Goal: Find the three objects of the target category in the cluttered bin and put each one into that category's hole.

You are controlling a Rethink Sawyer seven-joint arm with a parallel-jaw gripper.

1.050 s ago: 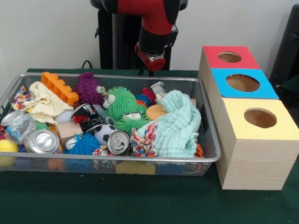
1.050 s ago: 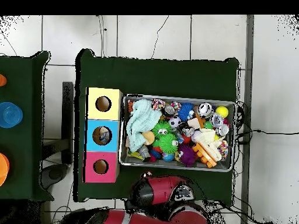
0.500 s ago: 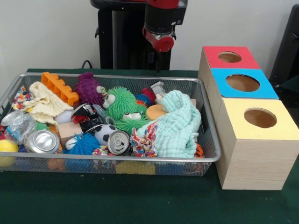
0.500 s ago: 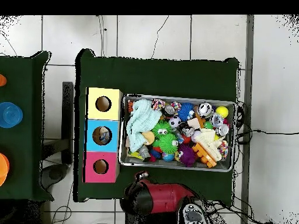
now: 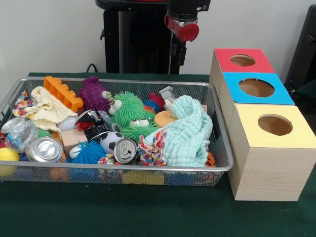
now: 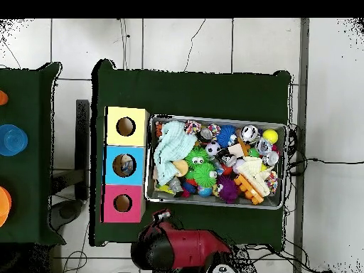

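I see my red and black arm raised high, its gripper hanging straight down; fingers open, but too dark to read how far.

wire bin — crammed, beside three-hole box

Wire-mesh metal bin, soft mint cloth, shiny cans.

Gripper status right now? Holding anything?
Gripper: raised behind the bin, carrying nothing visible; open, but how far cannot be told.
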